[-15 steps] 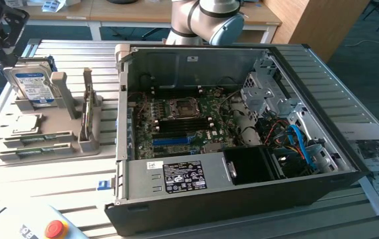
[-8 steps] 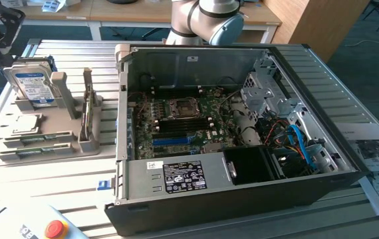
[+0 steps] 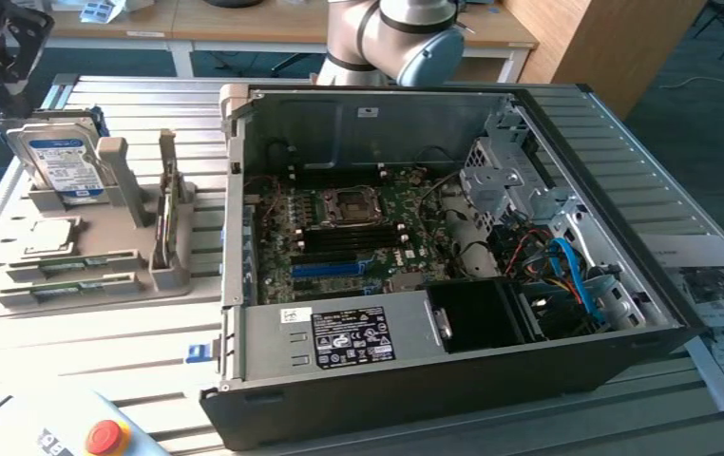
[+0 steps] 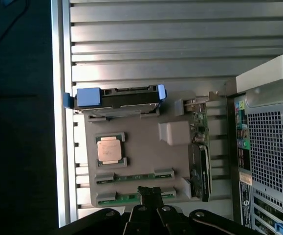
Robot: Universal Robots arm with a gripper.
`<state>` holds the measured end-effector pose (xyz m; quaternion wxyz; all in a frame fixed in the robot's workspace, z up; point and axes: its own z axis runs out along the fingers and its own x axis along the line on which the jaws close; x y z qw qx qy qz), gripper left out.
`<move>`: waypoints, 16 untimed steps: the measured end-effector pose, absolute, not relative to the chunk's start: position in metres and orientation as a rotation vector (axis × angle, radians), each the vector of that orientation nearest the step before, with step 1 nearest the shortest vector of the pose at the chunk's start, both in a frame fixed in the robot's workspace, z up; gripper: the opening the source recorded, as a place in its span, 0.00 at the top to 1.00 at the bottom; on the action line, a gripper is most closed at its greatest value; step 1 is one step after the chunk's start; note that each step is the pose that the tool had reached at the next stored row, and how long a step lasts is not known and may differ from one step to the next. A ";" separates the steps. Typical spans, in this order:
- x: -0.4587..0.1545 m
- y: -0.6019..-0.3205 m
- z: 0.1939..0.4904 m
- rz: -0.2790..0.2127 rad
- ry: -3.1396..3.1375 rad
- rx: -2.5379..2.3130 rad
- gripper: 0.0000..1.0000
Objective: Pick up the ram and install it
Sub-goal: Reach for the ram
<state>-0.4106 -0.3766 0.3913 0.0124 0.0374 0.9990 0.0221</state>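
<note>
Two ram sticks, thin green boards, lie side by side in slots of a grey tray (image 3: 146, 285) on the exterior view's left, beside the open computer case (image 3: 464, 247); one ram stick (image 4: 134, 176) lies just beyond the other (image 4: 124, 199), and both show in the exterior view (image 3: 77, 261) (image 3: 73, 284). My gripper (image 4: 150, 192) hovers above the tray with its dark fingers shut and empty, the tips over the nearer stick. In the exterior view the gripper (image 3: 5, 57) is the black shape high above the tray's far corner. Dark memory slots (image 3: 336, 242) sit on the motherboard.
The tray also carries an upright hard drive (image 3: 65, 166) (image 4: 124, 98), a square processor (image 3: 51, 235) (image 4: 111, 149) and an expansion card on edge (image 3: 169, 204) (image 4: 200, 156). A red stop button (image 3: 106, 435) sits at the table's near corner. Papers (image 3: 723, 304) lie on the exterior view's right.
</note>
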 end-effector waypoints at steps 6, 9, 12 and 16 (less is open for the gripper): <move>-0.411 -0.367 0.391 0.069 3.114 0.116 0.90; -0.411 -0.367 0.391 0.069 3.114 0.116 0.90; -0.411 -0.362 0.391 0.069 3.114 0.117 0.90; -0.411 -0.360 0.390 0.069 3.114 0.117 0.90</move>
